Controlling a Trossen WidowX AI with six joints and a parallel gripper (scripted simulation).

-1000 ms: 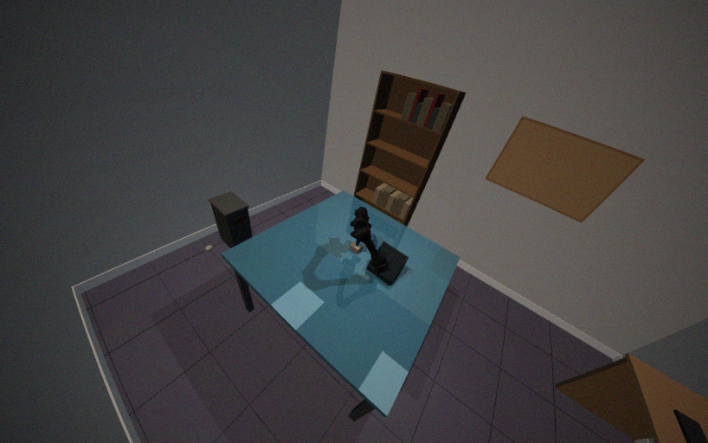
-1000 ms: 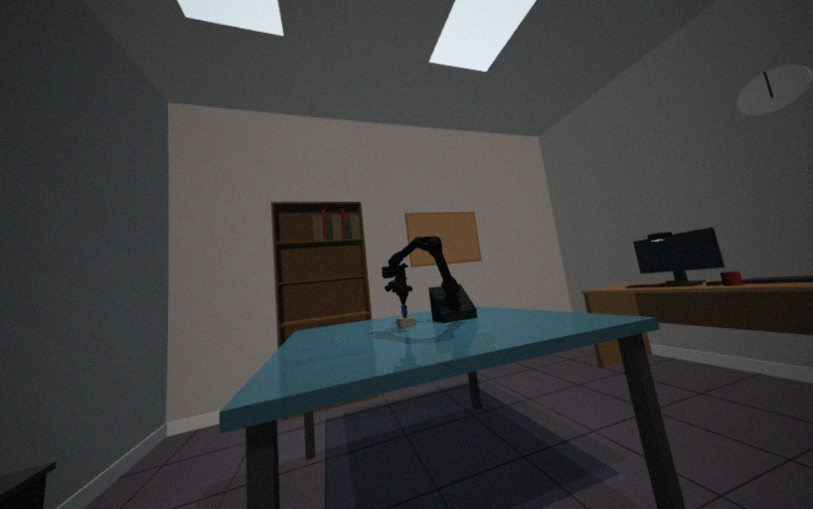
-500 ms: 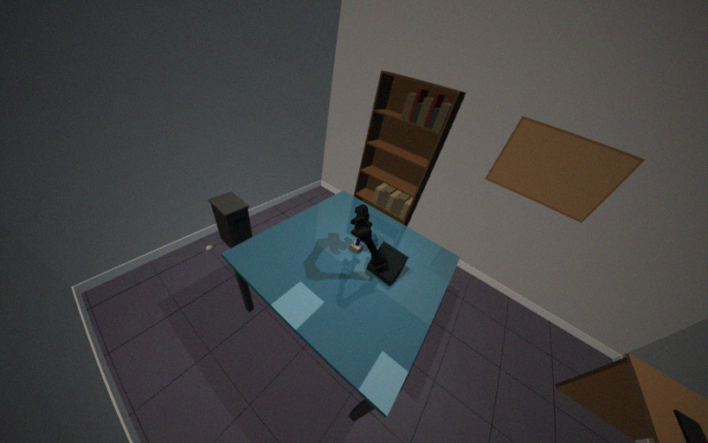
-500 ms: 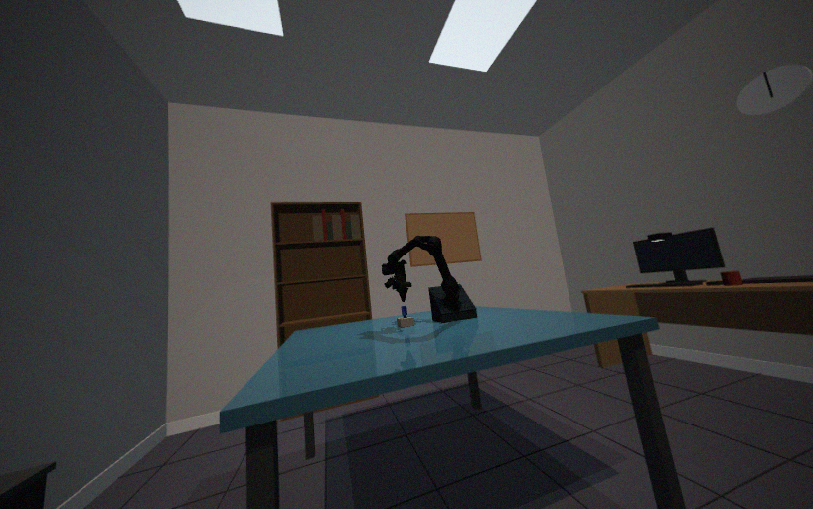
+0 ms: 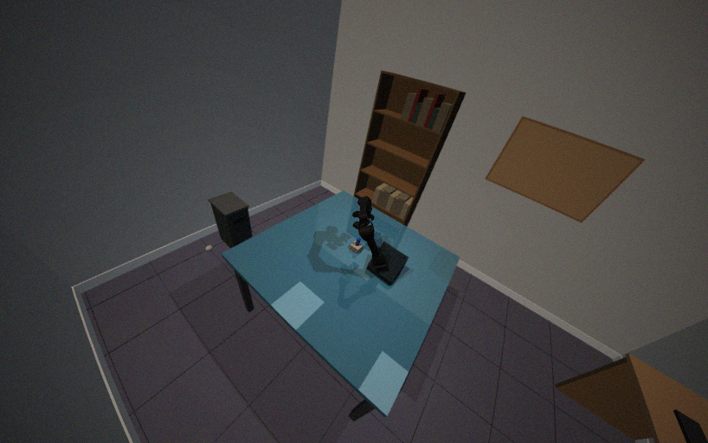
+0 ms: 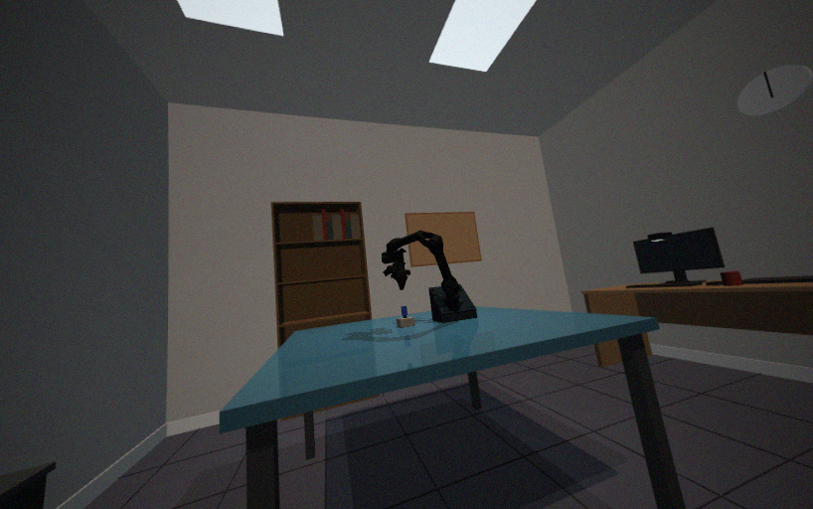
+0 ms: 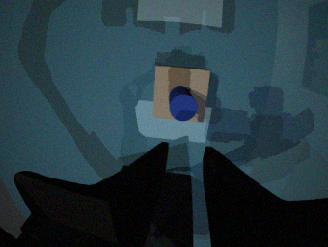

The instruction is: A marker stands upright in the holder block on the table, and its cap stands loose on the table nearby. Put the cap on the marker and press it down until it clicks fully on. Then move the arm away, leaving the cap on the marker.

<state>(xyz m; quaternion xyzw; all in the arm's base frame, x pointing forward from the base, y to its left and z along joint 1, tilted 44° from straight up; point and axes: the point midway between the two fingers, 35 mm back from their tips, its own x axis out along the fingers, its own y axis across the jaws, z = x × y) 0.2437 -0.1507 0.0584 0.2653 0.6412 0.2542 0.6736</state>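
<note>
The blue cap [image 5: 358, 240] [image 6: 404, 310] [image 7: 183, 106] stands upright over the marker in the holder block. The marker itself is hidden under it; whether the cap is fully seated cannot be told. The tan holder block [image 5: 356, 247] [image 6: 406, 322] [image 7: 161, 94] stands on the blue table [image 5: 334, 292] [image 6: 336, 366]. My gripper [image 6: 403, 287] [image 7: 186, 150] is partly open with nothing between its fingers. It points down and hangs above the cap, apart from it. In the wrist view the cap and block lie beyond the fingertips.
The arm's dark base block [image 5: 396, 260] [image 6: 467, 313] stands on the table beside the holder block, to its right in the top and exterior views. Light patches and the arm's shadow fall on the table top. A bookcase [image 5: 396, 151] [image 6: 317, 260] stands against the wall behind.
</note>
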